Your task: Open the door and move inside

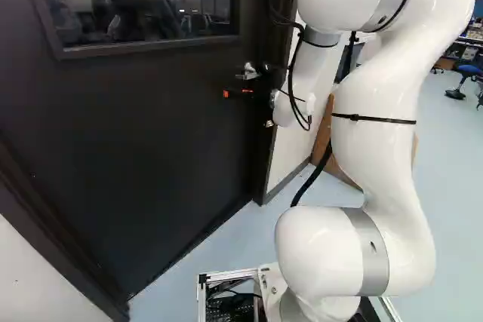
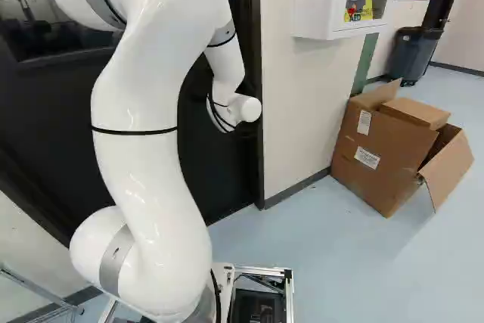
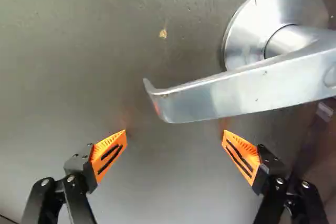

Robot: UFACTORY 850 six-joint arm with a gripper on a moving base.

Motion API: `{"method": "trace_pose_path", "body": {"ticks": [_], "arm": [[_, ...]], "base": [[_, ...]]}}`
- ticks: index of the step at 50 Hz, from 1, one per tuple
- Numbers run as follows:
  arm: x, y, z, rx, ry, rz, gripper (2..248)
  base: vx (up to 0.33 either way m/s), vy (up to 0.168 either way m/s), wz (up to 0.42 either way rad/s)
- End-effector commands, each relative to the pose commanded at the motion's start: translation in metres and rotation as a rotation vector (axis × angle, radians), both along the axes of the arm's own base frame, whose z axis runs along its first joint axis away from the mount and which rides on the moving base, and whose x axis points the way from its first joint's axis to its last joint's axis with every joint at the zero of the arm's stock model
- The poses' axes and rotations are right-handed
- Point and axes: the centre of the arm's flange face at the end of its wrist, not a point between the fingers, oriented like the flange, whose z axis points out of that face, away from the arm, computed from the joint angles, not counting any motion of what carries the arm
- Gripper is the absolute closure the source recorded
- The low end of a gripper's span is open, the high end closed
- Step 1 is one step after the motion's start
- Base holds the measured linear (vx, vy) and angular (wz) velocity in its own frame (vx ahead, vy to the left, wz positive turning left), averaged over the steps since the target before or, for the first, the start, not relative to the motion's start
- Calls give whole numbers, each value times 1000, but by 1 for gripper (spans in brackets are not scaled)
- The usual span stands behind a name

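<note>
Left base view: the two-finger gripper (image 1: pixel 236 93) is near the lever handle (image 1: pixel 247 75) of the black door (image 1: pixel 143 133). Right base view: a cardboard box (image 2: pixel 382 156) stands near the wall (image 2: pixel 295 104). Wrist view: the gripper (image 3: pixel 174 131) is spread wide, empty, the lever handle ahead.

Your gripper (image 1: pixel 237 93) is black with bright orange pads (image 3: pixel 109 154) that carry black slanting stripes, and ahead of it you see a silver-grey handle (image 3: pixel 226 98) with an orange tint near its tip, against a near-black door (image 1: pixel 136 133) with a tan speck (image 3: pixel 163 33). Behind the gripper, your arm (image 1: pixel 377 148) is glossy white, ringed with grey bands (image 1: pixel 373 250) and thin black straps (image 1: pixel 373 118). Off to the gripper's right, you have an off-white wall (image 2: pixel 295 111), pale blue floor (image 2: pixel 318 247) and a brown box (image 2: pixel 374 191) with white labels (image 2: pixel 367 158).
</note>
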Motion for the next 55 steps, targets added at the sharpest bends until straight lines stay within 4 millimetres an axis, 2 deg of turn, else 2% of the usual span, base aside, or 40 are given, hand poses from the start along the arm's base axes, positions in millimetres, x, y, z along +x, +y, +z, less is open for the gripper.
{"method": "trace_pose_path", "body": {"ticks": [55], "arm": [[102, 75, -11, -10, -89, 146, 3]], "base": [[0, 0, 0]]}}
